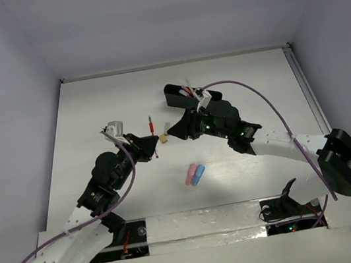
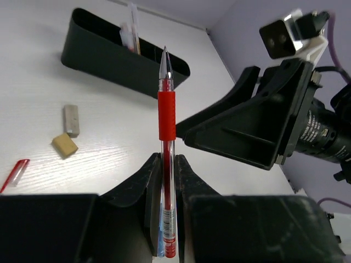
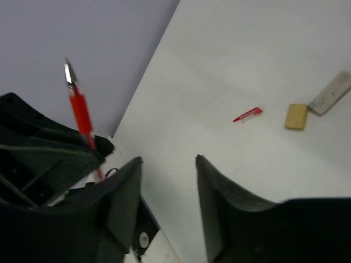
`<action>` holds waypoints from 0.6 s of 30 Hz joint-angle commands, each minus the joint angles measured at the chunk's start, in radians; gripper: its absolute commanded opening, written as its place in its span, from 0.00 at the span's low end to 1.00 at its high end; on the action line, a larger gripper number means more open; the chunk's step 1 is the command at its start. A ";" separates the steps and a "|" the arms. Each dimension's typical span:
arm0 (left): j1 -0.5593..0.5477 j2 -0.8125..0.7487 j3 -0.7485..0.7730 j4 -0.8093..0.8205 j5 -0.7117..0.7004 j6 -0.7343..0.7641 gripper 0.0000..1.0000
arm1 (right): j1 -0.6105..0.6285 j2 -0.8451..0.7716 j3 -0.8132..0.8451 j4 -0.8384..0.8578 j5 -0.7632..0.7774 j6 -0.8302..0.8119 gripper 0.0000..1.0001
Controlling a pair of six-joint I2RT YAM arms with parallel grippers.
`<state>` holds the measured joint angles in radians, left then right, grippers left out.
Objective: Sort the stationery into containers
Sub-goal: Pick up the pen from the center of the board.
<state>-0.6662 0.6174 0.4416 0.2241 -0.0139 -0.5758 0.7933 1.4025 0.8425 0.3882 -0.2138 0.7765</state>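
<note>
The left pincer (image 2: pixel 164 164) is clenched on the lower barrel of a red pen (image 2: pixel 166 115), whose tip points toward the black tray (image 2: pixel 104 57). The tray holds a pale pen (image 2: pixel 133 24). The right pincer (image 3: pixel 167 160) hangs released and empty above the surface (image 3: pixel 247 55). A tan eraser (image 2: pixel 64 145) lies just beside a white eraser (image 2: pixel 71 119). A pink capsule (image 1: pixel 190 174) and a blue capsule (image 1: pixel 198 176) lie touching, nearer the bases.
</note>
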 commanded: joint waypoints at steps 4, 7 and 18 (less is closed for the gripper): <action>0.000 -0.109 0.144 -0.245 -0.149 0.040 0.00 | -0.005 -0.080 0.020 -0.112 0.132 -0.106 0.00; 0.000 -0.139 0.229 -0.325 -0.184 0.088 0.00 | -0.005 -0.024 0.074 -0.213 0.148 -0.161 0.00; 0.000 -0.139 0.414 -0.402 -0.227 0.247 0.00 | 0.095 0.428 0.403 -0.340 0.116 -0.164 0.01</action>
<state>-0.6659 0.4931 0.8150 -0.1658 -0.2119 -0.3973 0.8547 1.7496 1.1309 0.0986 -0.1257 0.6296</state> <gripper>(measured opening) 0.076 0.010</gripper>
